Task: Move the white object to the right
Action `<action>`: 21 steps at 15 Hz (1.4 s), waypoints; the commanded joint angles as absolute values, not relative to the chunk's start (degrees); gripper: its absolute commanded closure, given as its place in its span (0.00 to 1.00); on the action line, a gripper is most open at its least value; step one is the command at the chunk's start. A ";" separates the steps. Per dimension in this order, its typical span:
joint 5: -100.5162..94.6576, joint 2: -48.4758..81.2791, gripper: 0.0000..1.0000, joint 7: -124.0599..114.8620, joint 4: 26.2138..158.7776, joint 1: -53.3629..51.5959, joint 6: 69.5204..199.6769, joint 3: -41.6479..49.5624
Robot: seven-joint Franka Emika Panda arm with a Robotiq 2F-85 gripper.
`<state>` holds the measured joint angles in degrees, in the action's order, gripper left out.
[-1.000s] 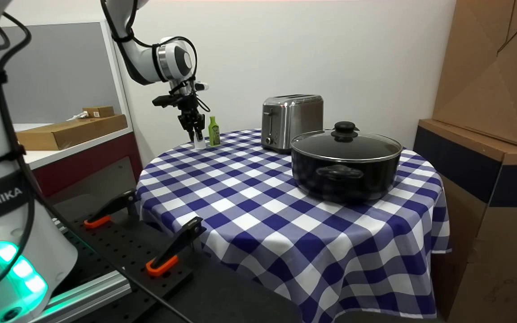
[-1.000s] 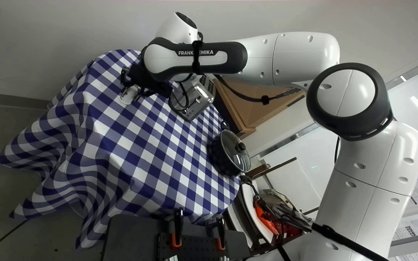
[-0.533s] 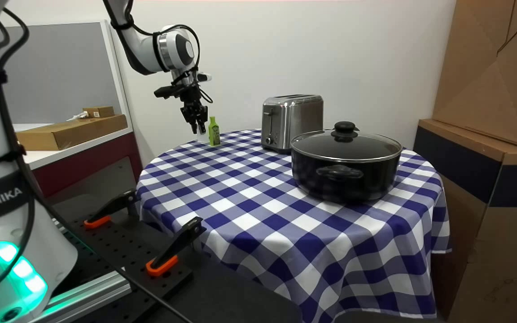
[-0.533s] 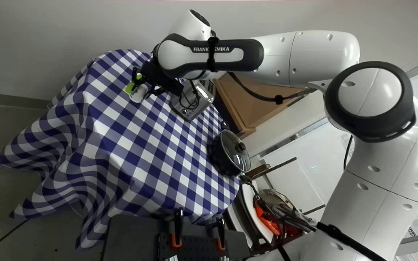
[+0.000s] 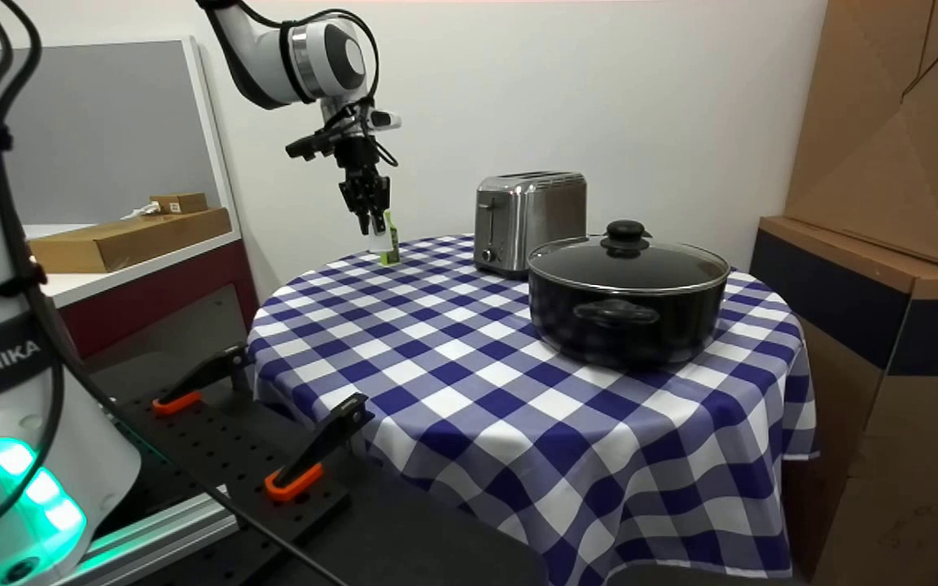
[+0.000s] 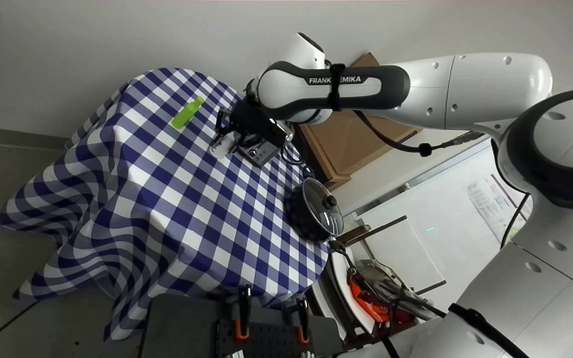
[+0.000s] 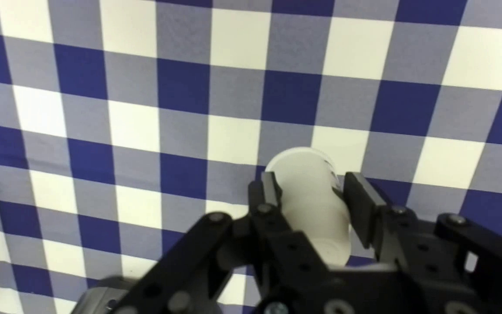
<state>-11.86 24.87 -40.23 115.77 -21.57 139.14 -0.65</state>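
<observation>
The white object (image 5: 379, 243), a small plain white cup, is upright and held by my gripper (image 5: 372, 227) near the far left part of the checked table. It also shows in the other exterior frame as the white object (image 6: 223, 146) below the gripper (image 6: 227, 134). In the wrist view the white object (image 7: 310, 196) sits between the two black fingers of the gripper (image 7: 311, 179), which are closed on its sides. Its base appears raised a little above the cloth. Part of its near end is hidden by the gripper.
A green bottle (image 6: 187, 113) stands close by; it is partly behind the white object in an exterior view (image 5: 391, 256). A silver toaster (image 5: 530, 220) and a lidded black pot (image 5: 628, 321) stand on the checked cloth (image 5: 436, 350). Two clamps (image 5: 318, 448) are at the near edge.
My gripper has lifted and carried the white object with it. It has moved right in both exterior views, while the green bottle has stayed in place.
</observation>
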 commanded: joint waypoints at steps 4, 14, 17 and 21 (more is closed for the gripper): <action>-10.82 13.07 0.83 -40.98 130.44 -14.64 140.38 1.13; -9.17 7.93 0.83 -39.79 143.33 -1.44 144.84 6.72; -9.23 8.66 0.83 -39.65 143.74 1.38 146.12 8.82; -9.81 9.03 0.83 -39.77 143.87 3.75 146.82 10.84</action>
<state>-10.39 9.36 -40.39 142.84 2.78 144.96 9.80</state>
